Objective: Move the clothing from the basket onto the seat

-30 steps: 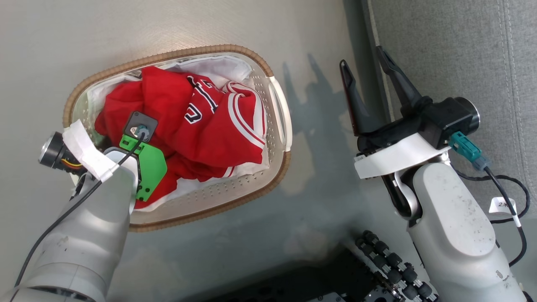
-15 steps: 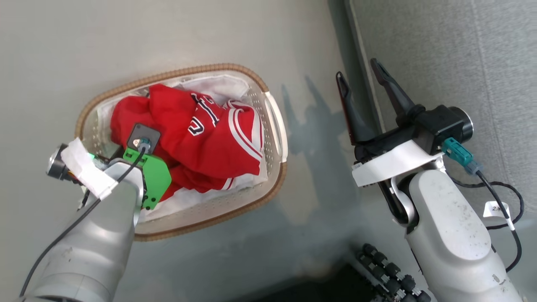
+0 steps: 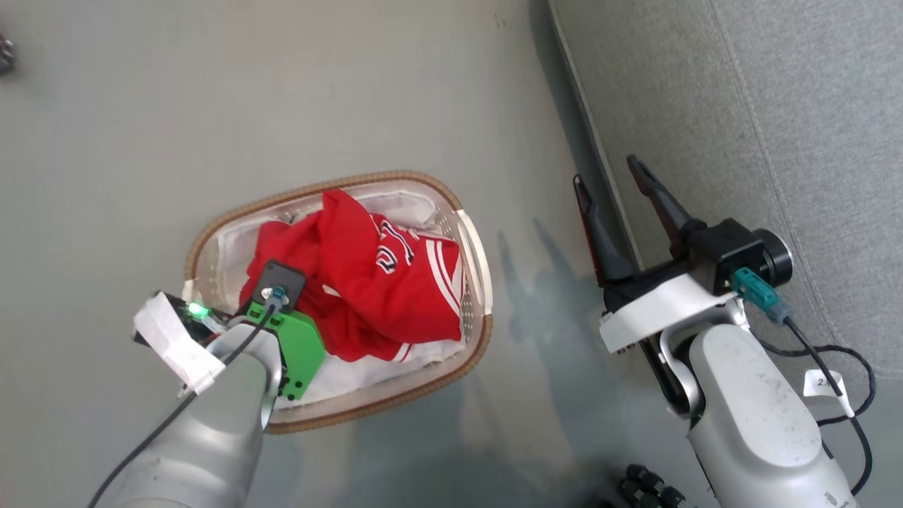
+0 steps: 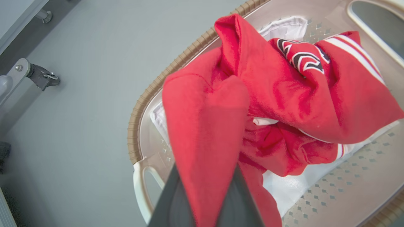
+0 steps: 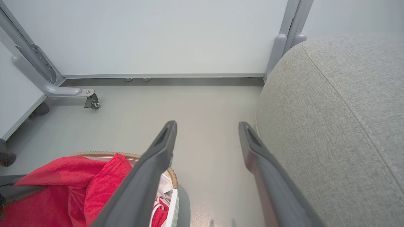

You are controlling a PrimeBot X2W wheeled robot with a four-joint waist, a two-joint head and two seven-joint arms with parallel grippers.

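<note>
Two red garments, the clothing (image 3: 381, 296), lie heaped in the basket (image 3: 367, 176) on the floor (image 3: 211, 106); the seat (image 3: 776, 106) stands apart from it on the robot's right. The left gripper (image 4: 205, 189) is pressed together, pinching a raised fold of the plain red piece, which drapes over its fingers; the right gripper (image 3: 604, 173) hangs spread and empty between basket and seat. Likely faults: (a) the pinch holds only a fold of loose fabric, so a quick lift may let it slip back; (b) the lettered jersey (image 4: 315, 63) lies tangled against the held piece and may be dragged out, then drop to the floor short of the seat; (c) the white liner (image 4: 293, 186) may snag and tip the basket. Whether the pinch takes one layer or several cannot be told, the fabric hiding the fingertips.
</note>
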